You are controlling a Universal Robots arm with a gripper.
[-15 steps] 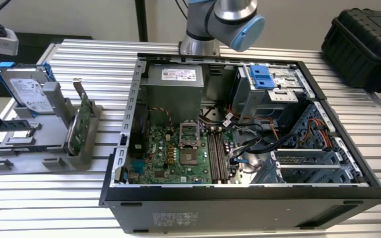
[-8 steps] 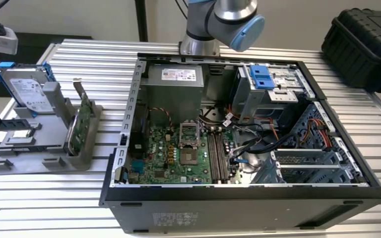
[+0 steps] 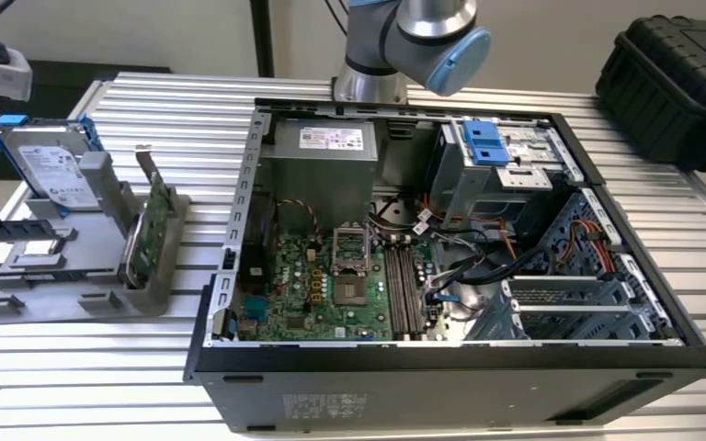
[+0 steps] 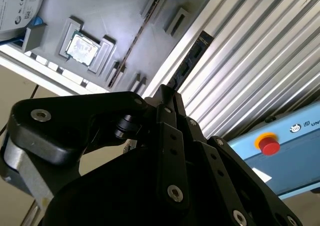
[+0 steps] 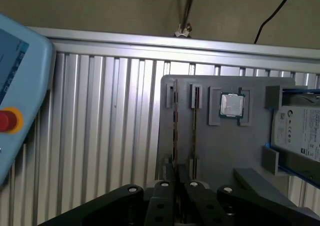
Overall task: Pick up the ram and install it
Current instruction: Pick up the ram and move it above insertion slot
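Note:
The ram (image 4: 192,58) is a narrow dark stick with small chips. It juts out from my fingertips over the ribbed metal table. In the first wrist view the ram (image 5: 175,131) shows edge-on as a thin line running up from between my fingers. My gripper (image 4: 169,93) is shut on the ram's near end. The gripper (image 5: 178,183) hangs above the slotted end of the grey holder (image 5: 220,151). The open computer case (image 3: 451,230) holds the motherboard, whose long memory slots (image 3: 404,285) lie beside the processor socket.
On the grey holder (image 3: 71,276) are a processor chip (image 5: 232,105), a hard drive in a blue frame (image 3: 47,165), a green card (image 3: 144,234) and another thin strip (image 5: 194,131) standing in a slot. A pale blue pendant with a red button (image 4: 269,145) lies on the table. A black case (image 3: 684,73) sits at the back.

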